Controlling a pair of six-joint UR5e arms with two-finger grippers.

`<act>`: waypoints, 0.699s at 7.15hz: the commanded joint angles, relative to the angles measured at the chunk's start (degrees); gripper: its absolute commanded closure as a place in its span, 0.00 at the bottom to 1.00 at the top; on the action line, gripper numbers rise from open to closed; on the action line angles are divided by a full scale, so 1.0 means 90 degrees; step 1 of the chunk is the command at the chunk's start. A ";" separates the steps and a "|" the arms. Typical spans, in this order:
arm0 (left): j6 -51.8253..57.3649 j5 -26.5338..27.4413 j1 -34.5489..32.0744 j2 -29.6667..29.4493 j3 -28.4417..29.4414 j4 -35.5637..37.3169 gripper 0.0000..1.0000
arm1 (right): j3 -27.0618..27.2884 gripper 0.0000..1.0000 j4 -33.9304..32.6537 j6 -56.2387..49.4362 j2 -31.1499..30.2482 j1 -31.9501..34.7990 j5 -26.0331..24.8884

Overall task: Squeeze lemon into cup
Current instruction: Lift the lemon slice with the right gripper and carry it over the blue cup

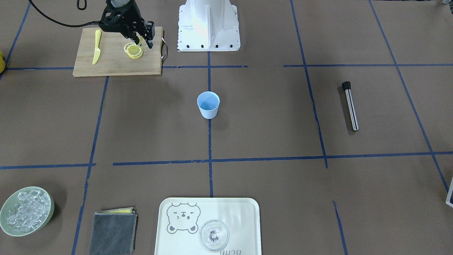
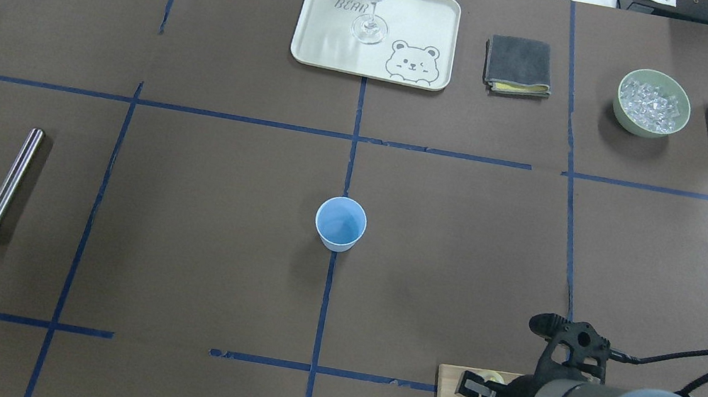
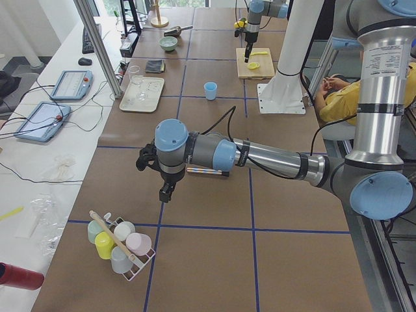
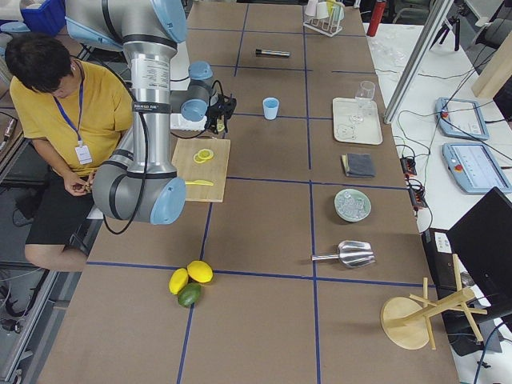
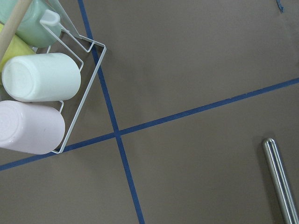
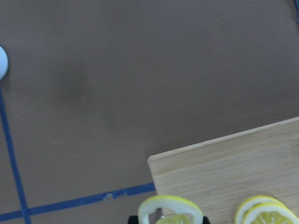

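The light-blue cup [image 1: 208,104] stands upright at the table's middle; it also shows in the overhead view [image 2: 340,223]. My right gripper [image 1: 142,41] hangs over the wooden cutting board [image 1: 113,62] and is part open around a lemon slice [image 6: 170,200], held on edge well above the board. Other lemon slices [image 1: 134,51] lie stacked on the board beside it. In the overhead view the right gripper [image 2: 473,389] is at the board's far left corner. My left gripper [image 3: 166,192] shows only in the exterior left view, far from the cup; I cannot tell if it is open or shut.
A yellow toy knife [image 1: 96,46] lies on the board. A steel muddler [image 1: 350,106] lies on the robot's left. A tray [image 1: 184,244] with a clear glass [image 1: 213,235], a grey cloth [image 1: 113,232] and a bowl of ice [image 1: 26,210] line the far edge. A cup rack [image 3: 120,244] sits by the left gripper.
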 commanded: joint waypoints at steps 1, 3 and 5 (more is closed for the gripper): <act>0.0001 0.0000 0.0000 0.0002 0.0002 0.0000 0.00 | -0.0986 0.51 -0.1334 -0.0027 0.2233 0.0883 0.0647; 0.0011 0.0000 0.0000 0.0002 -0.0008 0.0000 0.00 | -0.1673 0.51 -0.1466 -0.0134 0.3109 0.1528 0.0816; -0.0009 -0.0019 0.0000 0.0002 -0.0057 0.0000 0.00 | -0.3094 0.50 -0.1436 -0.0125 0.4308 0.1774 0.0817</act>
